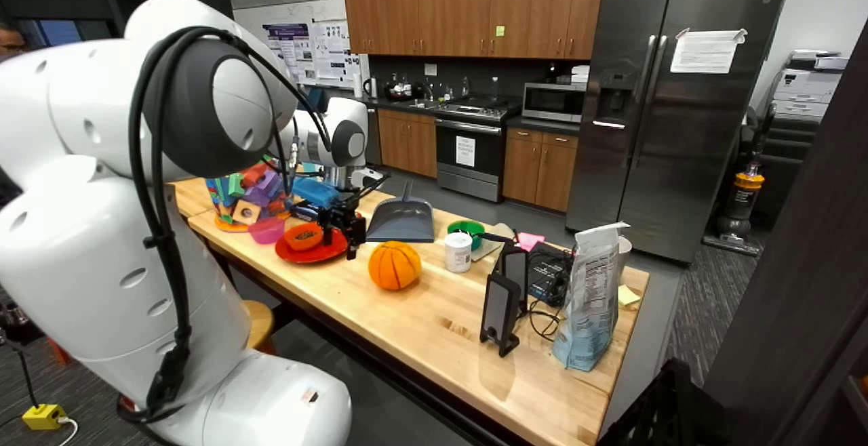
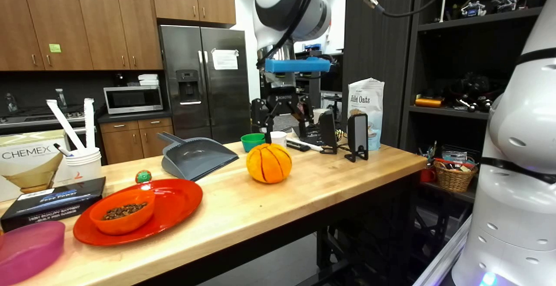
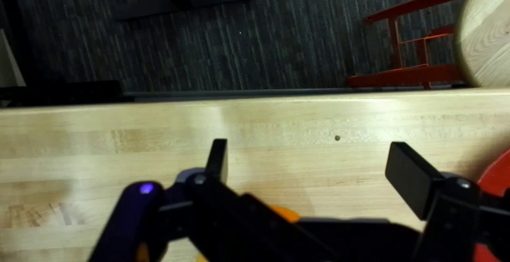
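Ball (image 2: 269,163) sits on the desk (image 2: 226,210) between the plate (image 2: 178,205) and the speakers (image 2: 358,136); near it, apart, the end effector (image 3: 312,169) hangs above the desk, fingers (image 3: 410,179) spread wide, holding nothing.

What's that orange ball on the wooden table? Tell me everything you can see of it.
The orange ball is round but slightly squat, with dark curved lines like a basketball's. Its surface looks soft, perhaps fabric, though that is uncertain. It rests on the wooden table. Nothing else appears to touch it: the gripper, its jaws open, stands apart. In the wrist view only small patches show past the gripper.
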Motion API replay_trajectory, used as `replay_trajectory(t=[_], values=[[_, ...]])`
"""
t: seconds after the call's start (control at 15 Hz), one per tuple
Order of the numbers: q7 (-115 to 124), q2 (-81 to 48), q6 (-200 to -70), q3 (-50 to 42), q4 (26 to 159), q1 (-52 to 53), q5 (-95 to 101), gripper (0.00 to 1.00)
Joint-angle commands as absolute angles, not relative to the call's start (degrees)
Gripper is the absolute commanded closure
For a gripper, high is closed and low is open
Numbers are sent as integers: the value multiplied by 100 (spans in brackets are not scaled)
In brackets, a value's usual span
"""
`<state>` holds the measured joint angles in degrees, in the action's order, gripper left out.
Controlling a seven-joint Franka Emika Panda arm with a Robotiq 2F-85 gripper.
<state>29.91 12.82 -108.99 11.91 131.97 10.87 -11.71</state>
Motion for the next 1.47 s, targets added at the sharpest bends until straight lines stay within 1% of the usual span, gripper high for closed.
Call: replay_trajectory(t=[0.0,0.33,0.47,0.93,1.0,1.33,1.4], values=[[3416,1279,-11310,1255,13186,1012,-1646,0],[3525,1306,-12278,1308,13317,1013,-1537,0],[3466,1306,-12470,1334,13350,1001,-1311,0],[3419,1279,-12469,1316,13325,1052,-1386,0],[3608,1285,-12589,1330,13354,1039,-1473,0],[4598,1298,-12376,1396,13333,987,-1442,0],[5208,262,-12215,1499,12181,721,-460,0]])
